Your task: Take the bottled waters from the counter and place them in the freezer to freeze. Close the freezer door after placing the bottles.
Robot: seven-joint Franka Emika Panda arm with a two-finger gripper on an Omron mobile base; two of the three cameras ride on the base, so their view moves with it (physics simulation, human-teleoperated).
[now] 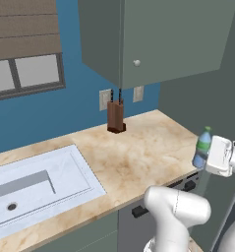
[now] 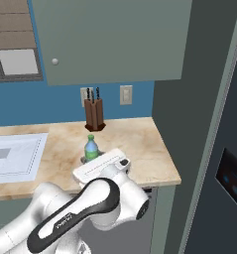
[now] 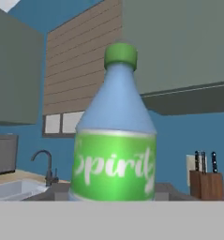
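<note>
The blue-green bottle (image 1: 203, 146) with a green cap and green label stands upright in my gripper (image 1: 201, 160), which is shut on its lower part. The bottle is lifted just off the right front corner of the beige counter (image 1: 143, 147). From the right base view the bottle (image 2: 91, 147) rises in front of my white hand, with the gripper (image 2: 92, 158) at its base. Close up, the bottle (image 3: 114, 136) fills the middle of the hand view and my fingertips are hidden. The slate-grey freezer door (image 2: 229, 149) with its black display panel stands at the right. The red-capped bottle is out of view.
A brown knife block (image 1: 116, 116) stands at the back of the counter by the blue wall. The pale inset sink (image 1: 65, 162) lies to the left. A grey-green wall cabinet (image 1: 163, 39) with a round knob hangs overhead. My own arm (image 2: 90, 208) crosses the foreground.
</note>
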